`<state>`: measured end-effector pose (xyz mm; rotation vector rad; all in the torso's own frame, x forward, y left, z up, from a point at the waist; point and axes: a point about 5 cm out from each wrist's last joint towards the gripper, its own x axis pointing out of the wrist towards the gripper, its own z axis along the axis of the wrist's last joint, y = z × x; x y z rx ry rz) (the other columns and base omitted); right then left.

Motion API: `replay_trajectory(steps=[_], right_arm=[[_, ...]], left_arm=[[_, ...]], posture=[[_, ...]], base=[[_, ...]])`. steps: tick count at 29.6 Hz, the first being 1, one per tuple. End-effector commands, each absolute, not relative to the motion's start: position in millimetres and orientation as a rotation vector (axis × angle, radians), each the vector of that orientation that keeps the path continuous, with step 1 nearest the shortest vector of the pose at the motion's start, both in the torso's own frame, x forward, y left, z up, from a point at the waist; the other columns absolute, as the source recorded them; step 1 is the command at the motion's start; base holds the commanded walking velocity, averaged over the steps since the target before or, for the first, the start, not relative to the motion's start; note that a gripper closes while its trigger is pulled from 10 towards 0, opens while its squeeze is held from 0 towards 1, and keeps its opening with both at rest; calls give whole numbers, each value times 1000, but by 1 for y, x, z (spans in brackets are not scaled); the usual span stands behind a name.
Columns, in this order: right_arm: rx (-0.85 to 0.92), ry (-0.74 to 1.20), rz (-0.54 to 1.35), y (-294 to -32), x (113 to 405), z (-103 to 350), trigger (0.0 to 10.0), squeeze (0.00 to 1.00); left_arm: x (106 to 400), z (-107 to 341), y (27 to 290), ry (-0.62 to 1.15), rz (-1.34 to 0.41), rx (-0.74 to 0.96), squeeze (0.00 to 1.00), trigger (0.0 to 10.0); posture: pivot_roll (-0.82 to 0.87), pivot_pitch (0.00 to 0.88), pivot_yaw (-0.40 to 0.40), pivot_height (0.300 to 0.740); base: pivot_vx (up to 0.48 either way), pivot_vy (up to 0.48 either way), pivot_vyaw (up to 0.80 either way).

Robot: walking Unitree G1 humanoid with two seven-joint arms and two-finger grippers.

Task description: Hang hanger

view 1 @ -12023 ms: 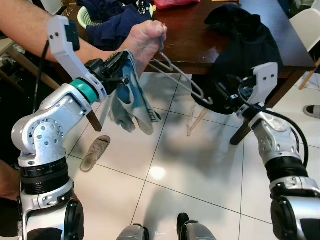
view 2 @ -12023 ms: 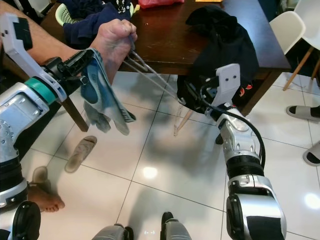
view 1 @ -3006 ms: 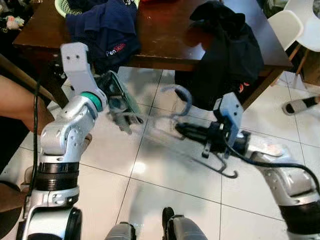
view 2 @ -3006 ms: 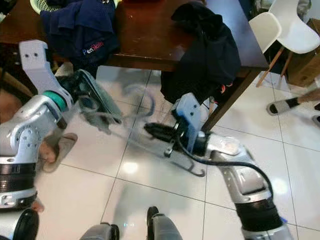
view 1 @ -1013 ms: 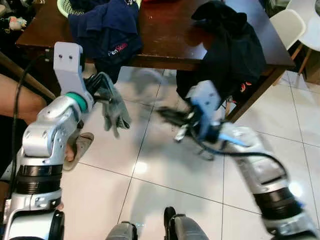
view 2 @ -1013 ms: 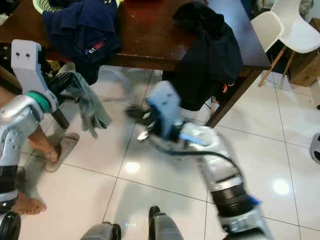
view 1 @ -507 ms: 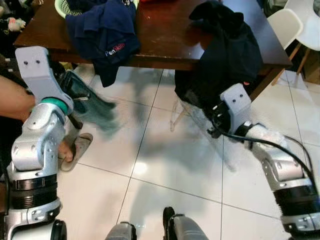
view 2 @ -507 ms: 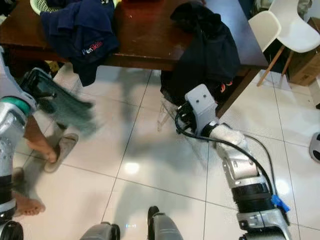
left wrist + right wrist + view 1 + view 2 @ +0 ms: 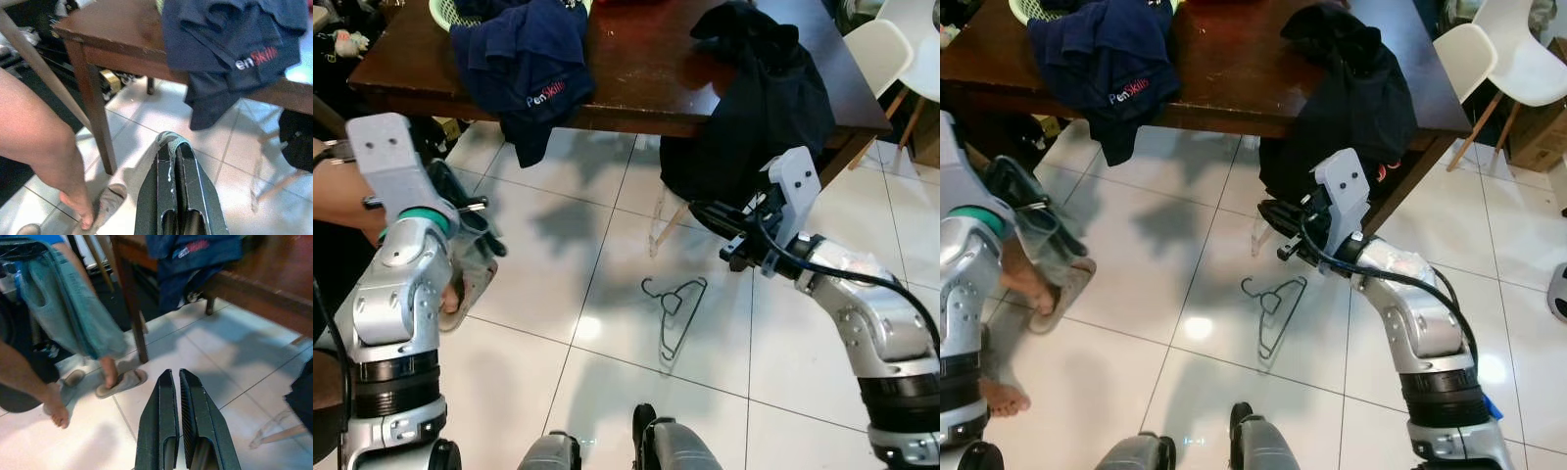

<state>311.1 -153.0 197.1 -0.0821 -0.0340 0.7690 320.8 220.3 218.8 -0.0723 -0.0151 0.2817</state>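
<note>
Fingers: your left gripper [image 9: 175, 147] clamps a teal-grey cloth [image 9: 1038, 230]; your right gripper [image 9: 176, 377] is slightly open, empty.
Grey wire hanger [image 9: 674, 305] lies on white floor tiles [image 9: 558, 382], lower centre.

free: bare floor tiles [image 9: 607, 372] around hanger [image 9: 672, 307] | blocked far: table [image 9: 646, 78], hanging black garment [image 9: 764, 117] | blocked left: person's leg [image 9: 1023, 279], sandal [image 9: 1062, 294]

Premises were a lived-in home dining area: a dark wooden table [image 9: 646, 69] at top centre draped with clothing [image 9: 524, 59], white chairs [image 9: 1503, 59] at upper right, glossy white tiled floor [image 9: 558, 392], a slipper [image 9: 1062, 294] at left.
</note>
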Motion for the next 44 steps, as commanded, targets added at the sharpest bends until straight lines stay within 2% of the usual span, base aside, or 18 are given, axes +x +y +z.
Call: replay_trajectory(steps=[1,5,8,10,12,18,22,44], right_arm=[[-76,36,715,-153,311,173,10000,0],[-46,63,627,-153,314,158,10000,0],[-30,71,604,-153,314,153,10000,0],[40,8,454,-150,322,149,10000,0],[66,-45,369,-144,324,148,10000,0],[81,-101,306,-140,323,151,10000,0],[103,-140,244,-145,326,154,10000,0],[106,-155,222,-140,331,143,10000,0]], left_arm=[[318,209,216,3,263,-50,0,10000],[317,201,214,17,268,-32,0,10000],[316,198,213,26,274,-31,0,10000],[314,185,199,32,141,85,0,10000],[308,173,185,45,46,127,0,10000],[299,164,170,45,-17,134,0,10000],[298,153,167,63,-28,115,0,10000],[305,153,172,22,-20,138,0,10000]], posture=[[24,172,-11,740],[24,172,-11,740],[28,134,-10,740],[17,126,-6,740],[9,104,-11,740],[2,96,-8,740],[2,42,6,740],[21,10,1,740]], base=[[0,0,0],[0,0,0],[0,0,0],[0,0,0],[0,0,0],[0,0,0],[0,0,0],[0,0,0]])
